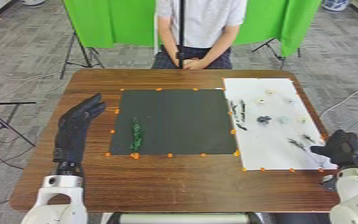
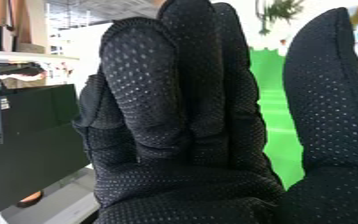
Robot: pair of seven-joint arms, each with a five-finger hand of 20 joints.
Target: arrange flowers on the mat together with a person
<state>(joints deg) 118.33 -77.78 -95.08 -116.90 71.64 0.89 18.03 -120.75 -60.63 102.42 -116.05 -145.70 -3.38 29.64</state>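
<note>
- The left hand is hovering over the brown table, beside the dark mat. Its fingers are pointing away from the robot and to the right, and it is holding nothing.
- The right hand is hanging by the near right part of the white sheet, close to the small green sprigs.
- In the wrist view, the right hand is open only a little between thumb and fingers. The fingers are sitting close together, just a little bent, and they are holding nothing.
- A green leafy stem is lying on the left part of the dark mat, pointing away from the robot.
- Long dark leaves are lying along the left side of the white sheet.
- A dark flower is resting near the middle of the sheet, with a pale blue-green flower just beside it.
- Little cream flowers are lying farther up the sheet.
- Orange dots are sitting around the edges of the dark mat.
- A bright green cloth is hanging behind the table.
</note>
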